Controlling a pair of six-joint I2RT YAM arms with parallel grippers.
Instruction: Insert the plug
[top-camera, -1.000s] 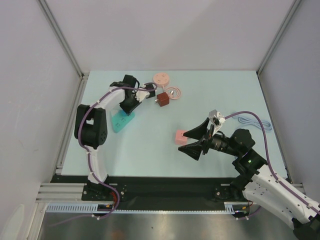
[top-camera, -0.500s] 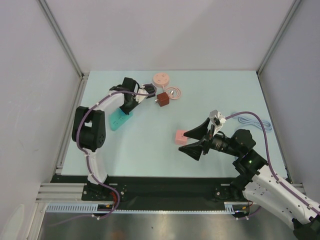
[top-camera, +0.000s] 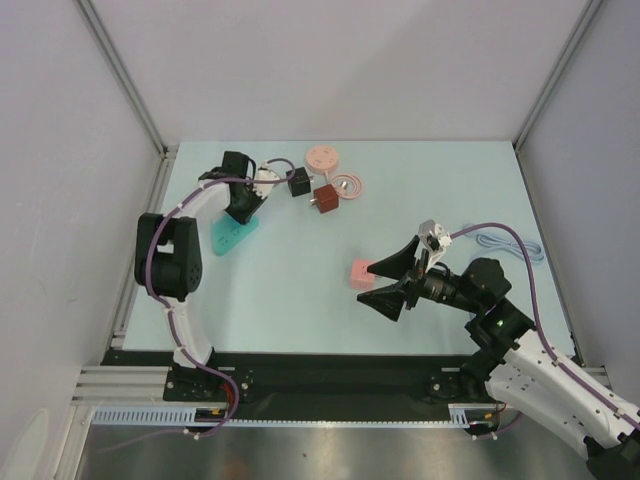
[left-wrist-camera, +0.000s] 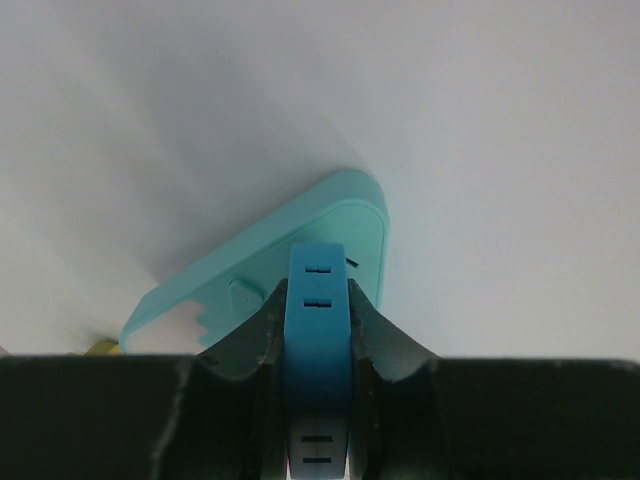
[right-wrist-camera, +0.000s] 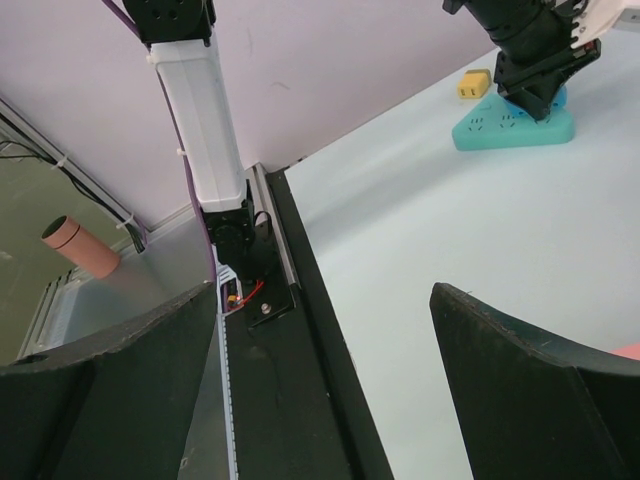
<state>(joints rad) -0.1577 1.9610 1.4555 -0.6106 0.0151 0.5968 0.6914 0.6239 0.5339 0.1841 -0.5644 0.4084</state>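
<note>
Left gripper (left-wrist-camera: 317, 318): clenched. You see both dark fingers (left-wrist-camera: 262, 335) pinching the blue flat plug with slot marks (left-wrist-camera: 317, 345) from either side.
Plug position: at the back left of the pale mint table (top-camera: 300, 300), its far end over the teal rounded plastic power strip (left-wrist-camera: 345, 215). You cannot tell whether any prongs sit in a socket, because the plug body hides the contact.
Top view: the left gripper (top-camera: 243, 205) covers the plug entirely. Only the near end of the teal strip (top-camera: 228, 240) shows below it.
Cut off: the plug's near end and the finger roots run out of the bottom of the left wrist view.
Small yellow block (right-wrist-camera: 473, 84): just beside the strip (right-wrist-camera: 510, 130) in the right wrist view, but hidden in the top view.
Right gripper (top-camera: 366, 283): released and holding nothing, with the jaws spread wide. It is high above the table and does not touch the pink square block (top-camera: 358, 272).
Right wrist view: the fingers (right-wrist-camera: 110, 360) are cropped at both lower corners, and a pink sliver shows at the bottom right edge.
Other items: a black cube (top-camera: 298, 181), a dark red cube (top-camera: 324, 198), a pink round disc (top-camera: 322, 156) and a pink coiled cable (top-camera: 349, 185) lie near the back. A pale blue cable (top-camera: 510, 245) lies well apart at the right. Their details are too small to make out.
</note>
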